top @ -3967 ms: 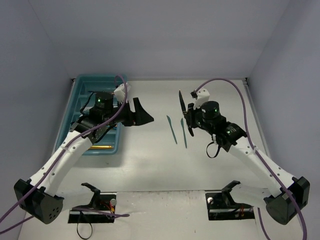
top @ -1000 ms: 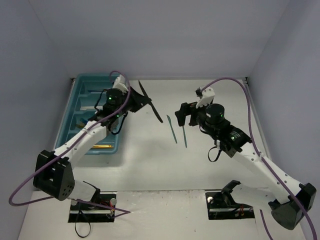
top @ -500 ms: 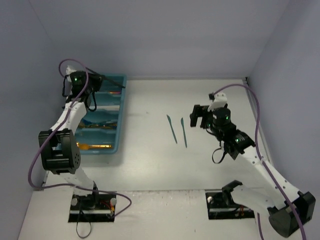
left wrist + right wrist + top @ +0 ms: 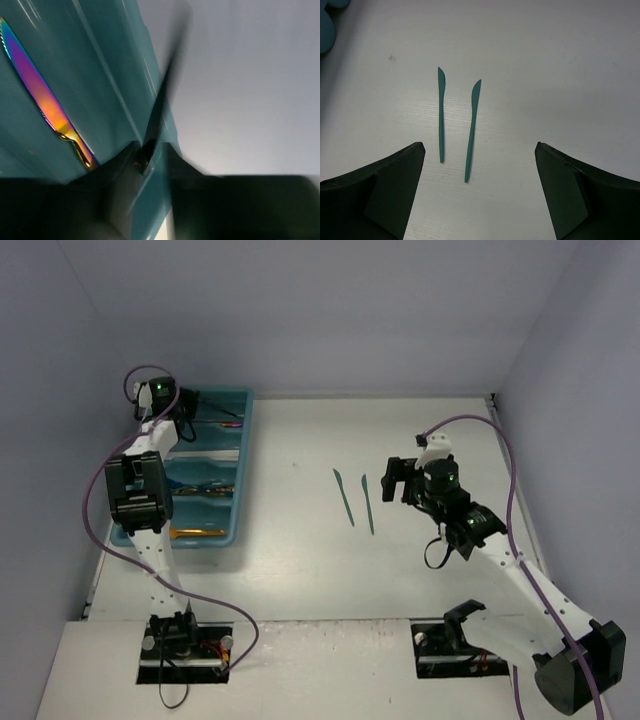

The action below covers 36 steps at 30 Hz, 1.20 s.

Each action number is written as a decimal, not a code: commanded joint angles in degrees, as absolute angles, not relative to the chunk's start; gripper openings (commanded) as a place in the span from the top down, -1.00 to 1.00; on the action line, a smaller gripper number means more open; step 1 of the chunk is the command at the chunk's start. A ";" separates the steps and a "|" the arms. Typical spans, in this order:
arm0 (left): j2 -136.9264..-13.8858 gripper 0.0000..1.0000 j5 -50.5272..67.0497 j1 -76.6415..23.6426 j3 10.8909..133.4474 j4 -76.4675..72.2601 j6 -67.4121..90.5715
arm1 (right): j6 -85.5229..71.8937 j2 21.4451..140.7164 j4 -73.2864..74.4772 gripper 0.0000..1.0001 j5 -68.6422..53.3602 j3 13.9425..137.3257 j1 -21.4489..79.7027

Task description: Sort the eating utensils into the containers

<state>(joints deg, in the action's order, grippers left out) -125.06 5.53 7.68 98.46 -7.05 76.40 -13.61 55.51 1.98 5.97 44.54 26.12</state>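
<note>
Ahead of R end effector (image 4: 479,146): knives (image 4: 472,129).

**Left arm** (image 4: 150,540): mounted at the near left. It is folded steeply, its links seen almost stacked from above, with the wrist (image 4: 157,395) carried to the far left.

**Left gripper** (image 4: 149,149): pointed to the right. The fingers (image 4: 117,167) are drawn close, with only a narrow gap left between them. The end of a blurred dark utensil (image 4: 162,95) is seen in that gap; whether it is clamped cannot be told.

**Right arm** (image 4: 510,560): mounted at the near right. It is stretched forward and to the left, bent sharply at the elbow.

**Right gripper** (image 4: 479,147): tilted downward and leftward. The jaws are spread wide, with one dark finger (image 4: 385,190) seen at each lower corner of the wrist view.
</note>
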 commanded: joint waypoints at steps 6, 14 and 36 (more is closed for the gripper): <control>-118.24 -0.40 -1.66 7.38 102.57 -0.72 75.34 | -13.78 55.19 -0.97 -0.80 5.19 45.00 25.41; -115.59 -0.50 0.69 7.13 101.50 -0.20 74.42 | -14.19 55.05 -0.85 -0.79 6.01 44.60 25.40; -88.42 -0.50 -6.92 -36.90 83.34 19.34 34.71 | -25.22 58.28 -0.35 -0.57 13.71 39.82 25.14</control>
